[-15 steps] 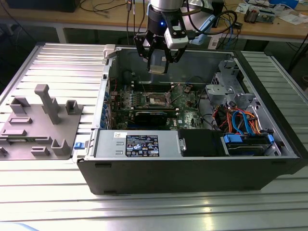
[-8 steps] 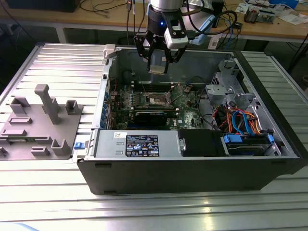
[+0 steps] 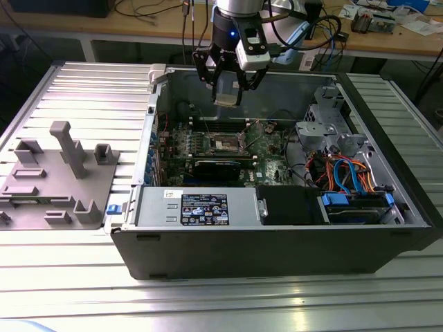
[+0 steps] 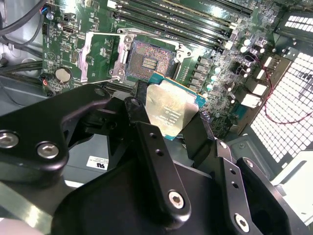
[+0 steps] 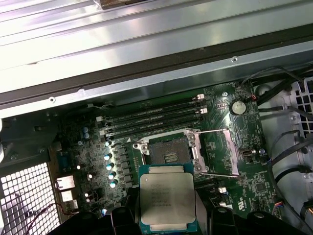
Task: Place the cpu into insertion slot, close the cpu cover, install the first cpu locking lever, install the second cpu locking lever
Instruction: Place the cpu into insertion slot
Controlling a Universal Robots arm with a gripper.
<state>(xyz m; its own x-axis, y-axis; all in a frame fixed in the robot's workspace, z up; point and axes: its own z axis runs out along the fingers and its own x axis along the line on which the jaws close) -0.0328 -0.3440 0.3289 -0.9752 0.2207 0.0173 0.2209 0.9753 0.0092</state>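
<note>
1. Holding the cpu by two opposite edges, I am hovering the gripper in the upper centre of the exterior view, over the open computer case and well above the motherboard.
2. The claw is pinching the chip. Its black fingers are pressing on the sides only, I judge so that the underside contacts are going untouched. The silver top face is showing in both wrist views.
3. The insertion slot is sitting bare near the centre of the exterior view, almost straight under the gripper. Its dark centre is showing and nothing is lying in it. The chip is hanging clear of it, not touching.
4. The cpu cover is lying swung open just beside the slot. A thin wire locking lever is standing out along its edge, with a second along the other edge. That is what is leaving the socket free to receive the chip.
5. I am judging the first step as under way. The chip is not yet seated, the cover is not yet closed, and neither lever is latched.
</note>
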